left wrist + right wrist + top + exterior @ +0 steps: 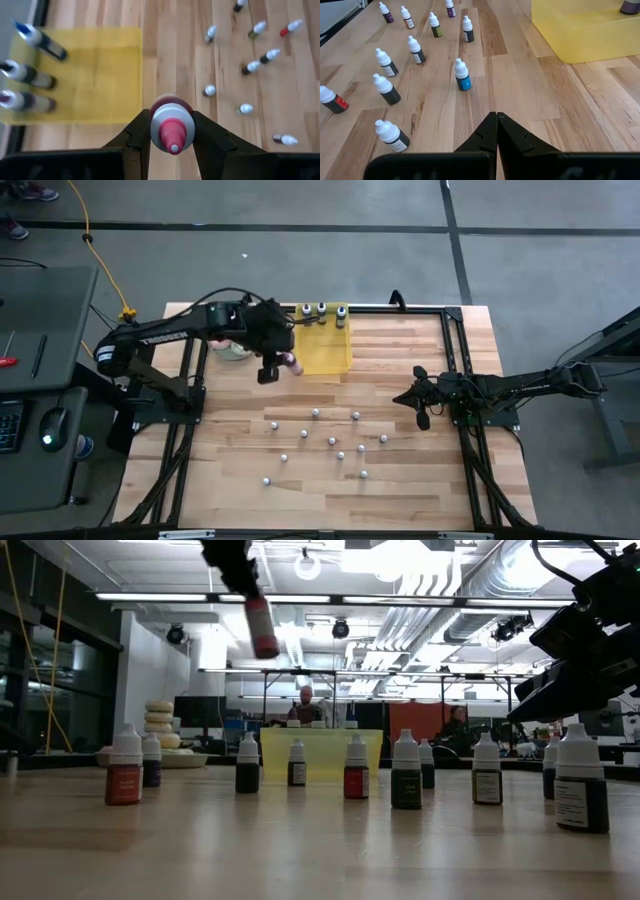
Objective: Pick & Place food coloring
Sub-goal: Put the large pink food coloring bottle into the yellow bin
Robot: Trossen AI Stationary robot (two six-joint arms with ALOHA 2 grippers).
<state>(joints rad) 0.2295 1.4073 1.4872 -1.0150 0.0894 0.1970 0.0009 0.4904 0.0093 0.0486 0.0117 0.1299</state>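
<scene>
My left gripper [279, 365] hangs high over the table beside the near left corner of the yellow tray [328, 352]. It is shut on one food coloring bottle [171, 126] with a red body and a red dropper tip. Three more bottles [321, 310] stand upright along the tray's far edge. Several others [332, 442] stand upright on the wood in the middle of the table. My right gripper [496, 118] is shut and empty near the table's right side, tilted down toward the wood. My left gripper pinches the bottle at its whitish collar [159, 122], just below the dropper tip, between its two fingers [136, 133]. The fingers slant down from above. The bottle hangs tilted below them, its red body [263, 628] toward the table, lifted well clear.
A stack of pastel donuts [160, 725] sits on a plate left of the tray, partly under my left arm. A black frame [455, 360] borders the table at left, right and far side. Bare wood lies between the tray and the standing bottles.
</scene>
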